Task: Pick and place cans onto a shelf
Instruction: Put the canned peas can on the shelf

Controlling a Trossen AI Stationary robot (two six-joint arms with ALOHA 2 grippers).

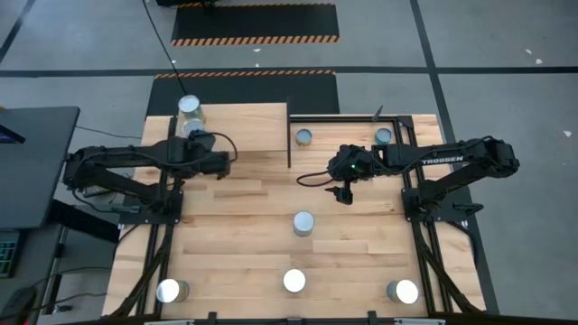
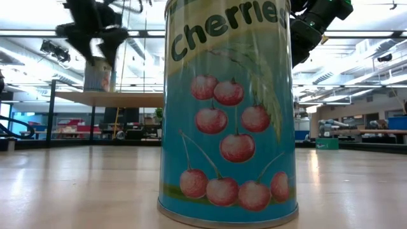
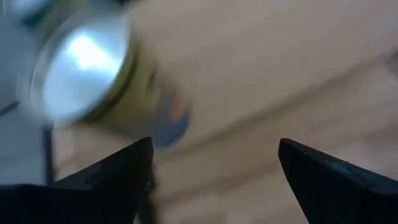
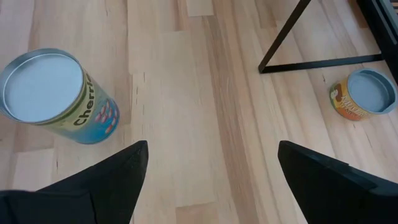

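The light wooden rectangular shelf on thin black metal legs [image 1: 239, 126] is seen at the far side of the butcher-block tabletop [image 1: 244, 235], left of centre. One small silver-topped tin w/ yellowish-green label [image 1: 190, 106] is stood on the shelf's left end; a second such tin [image 1: 195, 128] is seen just beside it, right at the left gripper [image 1: 200, 135], whose fingers are spread apart w/ nothing held between them. In the left wrist view a tin [image 3: 93, 68] is shown ahead of the fingers [image 3: 118, 174], blurred. The right gripper [image 1: 343, 193] is held above bare tabletop near centre, fingers also apart & empty. Below it, a cherry-labelled tin [image 4: 53, 93] is seen to one side. Two more tins [image 1: 303, 137] [image 1: 384, 136] are stood near the far edge, right of the shelf. One tin [image 1: 303, 223] is at mid-table; three others [image 1: 170, 291] [image 1: 294, 281] [image 1: 404, 291] are lined along the near edge.
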